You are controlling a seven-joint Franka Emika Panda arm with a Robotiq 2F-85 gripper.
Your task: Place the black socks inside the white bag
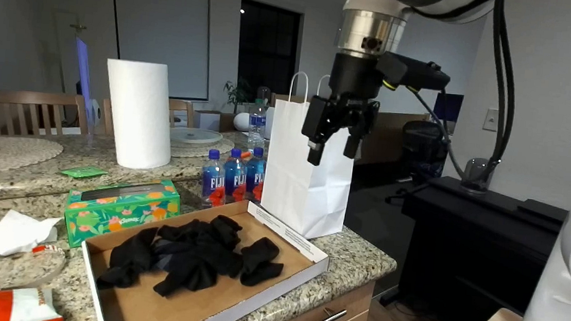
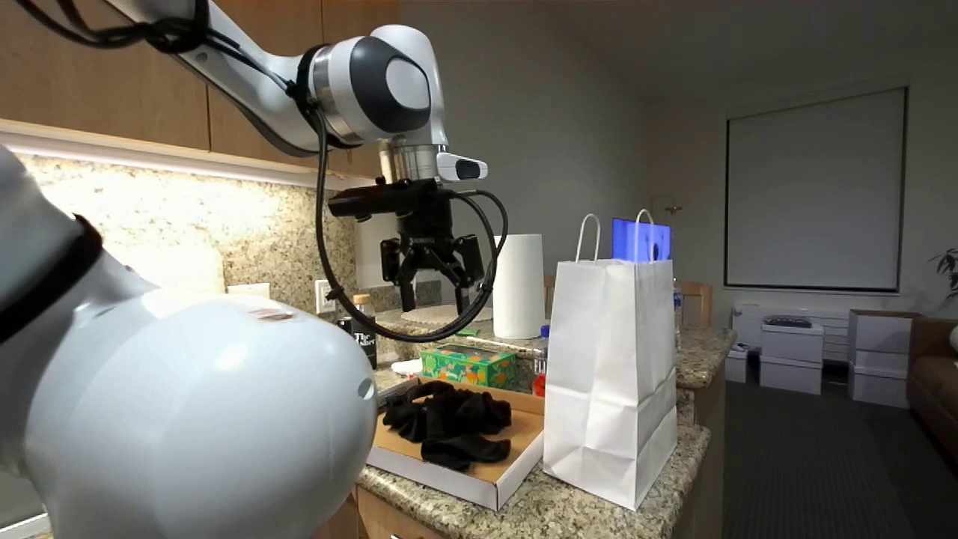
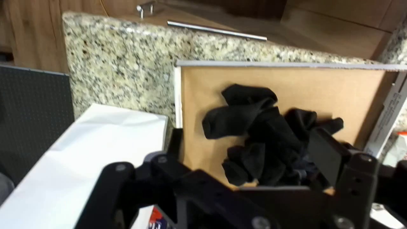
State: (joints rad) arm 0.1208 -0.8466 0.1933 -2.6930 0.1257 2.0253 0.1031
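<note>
Several black socks (image 1: 197,253) (image 2: 447,413) (image 3: 273,136) lie in a loose pile inside a shallow cardboard tray (image 1: 231,311) (image 3: 203,78) on the granite counter. The white bag (image 1: 286,181) (image 2: 591,374) (image 3: 105,136) stands upright beside the tray, its two looped handles raised. Above the tray hangs my gripper (image 1: 334,152) (image 2: 435,301) (image 3: 251,146), pointing down with its fingers (image 3: 329,156) spread wide. Nothing is between them. The wrist view looks down on the socks from well above. The inside of the bag is hidden in all views.
A green tissue box (image 1: 123,211) and several water bottles (image 1: 235,177) line the tray's back side. Behind them, a paper towel roll (image 1: 139,116) stands on the raised ledge. A crumpled tissue (image 1: 7,234) and a red-white packet (image 1: 17,305) lie near the tray. The counter ends just past the bag.
</note>
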